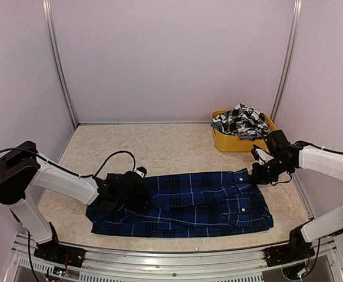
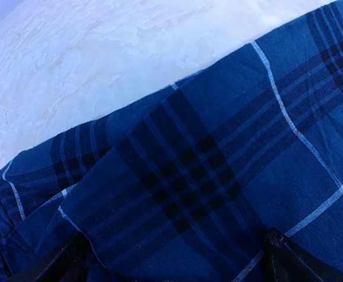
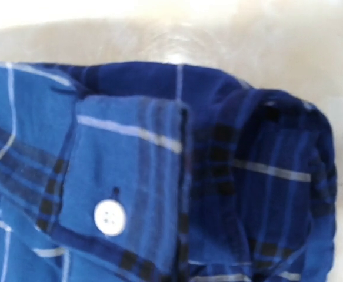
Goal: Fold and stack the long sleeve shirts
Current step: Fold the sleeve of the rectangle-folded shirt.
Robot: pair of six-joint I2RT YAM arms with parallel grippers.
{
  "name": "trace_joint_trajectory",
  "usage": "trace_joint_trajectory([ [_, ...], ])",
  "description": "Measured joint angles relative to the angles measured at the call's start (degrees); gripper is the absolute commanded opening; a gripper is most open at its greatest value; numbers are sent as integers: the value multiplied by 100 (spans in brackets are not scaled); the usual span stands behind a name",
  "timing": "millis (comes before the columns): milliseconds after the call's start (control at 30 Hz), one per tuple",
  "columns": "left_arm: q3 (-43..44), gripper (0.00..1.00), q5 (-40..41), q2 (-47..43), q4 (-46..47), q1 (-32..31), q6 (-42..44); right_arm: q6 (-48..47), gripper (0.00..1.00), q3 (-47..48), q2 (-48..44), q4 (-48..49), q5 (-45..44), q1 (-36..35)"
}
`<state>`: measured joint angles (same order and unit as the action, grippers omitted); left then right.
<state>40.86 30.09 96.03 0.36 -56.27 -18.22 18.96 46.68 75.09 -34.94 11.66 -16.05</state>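
Left gripper [image 1: 126, 191] splayed open over the left end of the royal blue plaid button-up shirt [image 1: 200, 205], laid lengthwise near-centre and part-folded, right gripper [image 1: 259, 175] at its right end, grip untellable, black-and-white checked shirt [image 1: 242, 120] heaped in the far-right yellow plastic tub [image 1: 230, 143], nothing stacked yet.

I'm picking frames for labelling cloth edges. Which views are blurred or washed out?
Top external: evenly lit, blue shirt and checked shirt in the tub both clear. Left wrist: plaid crisp, table pale and overbright, left fingers dark at the bottom edge. Right wrist: softest, slightly blurred throughout, glare on the table above the cuff; button still legible.
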Motion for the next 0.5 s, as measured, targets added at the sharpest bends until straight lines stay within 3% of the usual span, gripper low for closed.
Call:
trace_joint_trajectory([
  [333,149,99,186,35,-295,-179,-101,11,30,-2,160,13,-503,13],
  [500,151,99,109,-181,-387,-181,-116,-26,33,-11,-76,203,-396,-44],
])
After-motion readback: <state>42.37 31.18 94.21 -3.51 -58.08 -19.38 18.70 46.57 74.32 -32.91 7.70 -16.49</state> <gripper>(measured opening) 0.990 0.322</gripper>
